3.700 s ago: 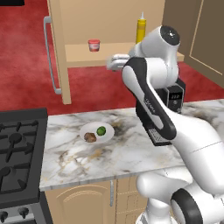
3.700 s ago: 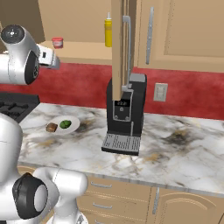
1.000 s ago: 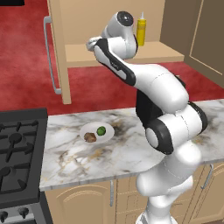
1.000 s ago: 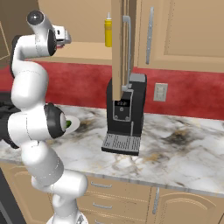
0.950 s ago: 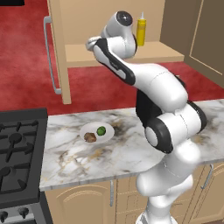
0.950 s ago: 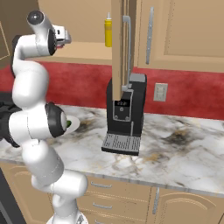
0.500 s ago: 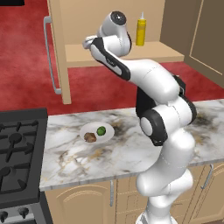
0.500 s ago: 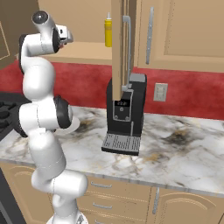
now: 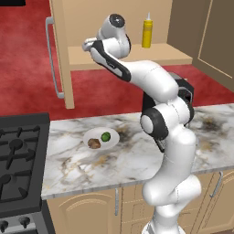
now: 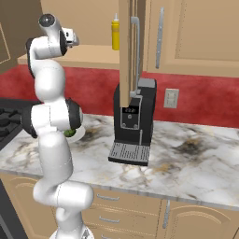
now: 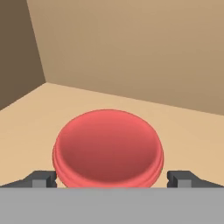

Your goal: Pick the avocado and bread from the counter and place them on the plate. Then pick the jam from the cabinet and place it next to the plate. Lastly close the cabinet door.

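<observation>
The jam, a red jar seen from close up, stands on the cabinet's shelf. My open gripper faces it, one fingertip on each side, apart from the jar. In the left base view the gripper reaches into the cabinet and my arm hides the jam. On the counter lies the white plate, holding the green avocado and the brown bread. The cabinet door stands wide open.
A tall yellow squeeze bottle stands further right on the same shelf. A black coffee machine sits on the counter behind my arm. The stove borders the counter on the left. Seen edge-on, the open door hangs above the machine.
The hand has pushed a little further left into the cabinet toward the jam, and the arm has stretched up. The jaws stayed open. Plate, avocado and bread have not moved.
</observation>
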You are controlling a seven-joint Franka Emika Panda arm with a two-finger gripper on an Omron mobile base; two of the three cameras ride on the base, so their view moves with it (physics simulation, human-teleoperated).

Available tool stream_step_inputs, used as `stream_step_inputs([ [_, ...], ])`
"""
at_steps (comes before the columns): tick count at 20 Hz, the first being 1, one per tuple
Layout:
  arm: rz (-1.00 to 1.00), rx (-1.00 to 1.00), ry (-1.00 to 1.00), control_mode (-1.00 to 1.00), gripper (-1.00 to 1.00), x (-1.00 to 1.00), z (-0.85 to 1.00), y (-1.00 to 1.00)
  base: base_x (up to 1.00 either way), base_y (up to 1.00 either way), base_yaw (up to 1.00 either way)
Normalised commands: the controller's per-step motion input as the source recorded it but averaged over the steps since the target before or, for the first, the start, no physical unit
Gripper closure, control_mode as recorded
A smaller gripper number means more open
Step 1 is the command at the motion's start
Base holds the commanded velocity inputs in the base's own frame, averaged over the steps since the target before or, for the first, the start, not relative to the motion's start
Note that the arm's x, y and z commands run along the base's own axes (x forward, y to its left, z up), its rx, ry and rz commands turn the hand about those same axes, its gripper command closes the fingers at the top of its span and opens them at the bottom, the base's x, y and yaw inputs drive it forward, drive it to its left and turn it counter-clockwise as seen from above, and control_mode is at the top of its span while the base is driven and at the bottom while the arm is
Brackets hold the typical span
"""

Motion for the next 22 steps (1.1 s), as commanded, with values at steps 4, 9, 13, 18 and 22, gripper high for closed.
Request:
stream_step_inputs([
  [4,0.0,0.0,0.0,-1.0,1.0,0.24,0.0,0.11,0.0,0.0,0.0],
  [9,0.0,0.01,-0.01,-1.0,1.0,-0.25,-0.05,-0.02,0.0,0.0,0.0],
  [13,0.0,0.05,-0.03,-1.0,1.0,-0.94,-0.38,-0.16,0.0,0.0,0.0],
  [18,0.0,0.15,-0.18,-1.0,1.0,-1.0,-0.41,-0.6,0.0,0.0,0.0],
  [22,0.0,0.23,-0.3,-1.0,1.0,-1.0,-0.22,-0.87,0.0,0.0,0.0],
])
